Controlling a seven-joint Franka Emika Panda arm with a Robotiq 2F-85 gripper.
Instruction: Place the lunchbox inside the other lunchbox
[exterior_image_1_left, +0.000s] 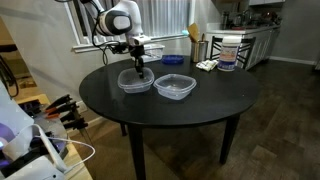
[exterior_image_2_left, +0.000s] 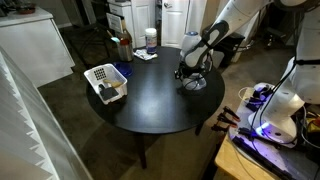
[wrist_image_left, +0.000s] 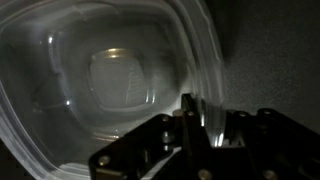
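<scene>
Two clear plastic tubs sit side by side on the round black table (exterior_image_1_left: 200, 105). The lunchbox (exterior_image_1_left: 133, 82) is the one under my gripper (exterior_image_1_left: 137, 68). The other lunchbox (exterior_image_1_left: 174, 87) sits just beside it, empty. In the wrist view the lunchbox (wrist_image_left: 110, 80) fills the frame. My gripper (wrist_image_left: 210, 125) has one finger inside and one outside its right wall, closed narrowly on the rim. In an exterior view my gripper (exterior_image_2_left: 185, 72) is low over the tubs (exterior_image_2_left: 196, 82), which overlap and are hard to tell apart there.
A small blue dish (exterior_image_1_left: 173, 60), a white open basket and a large jar (exterior_image_1_left: 228, 52) stand at the table's far side. Bottles stand on the same side. Cables and equipment (exterior_image_1_left: 55, 110) lie beside the table.
</scene>
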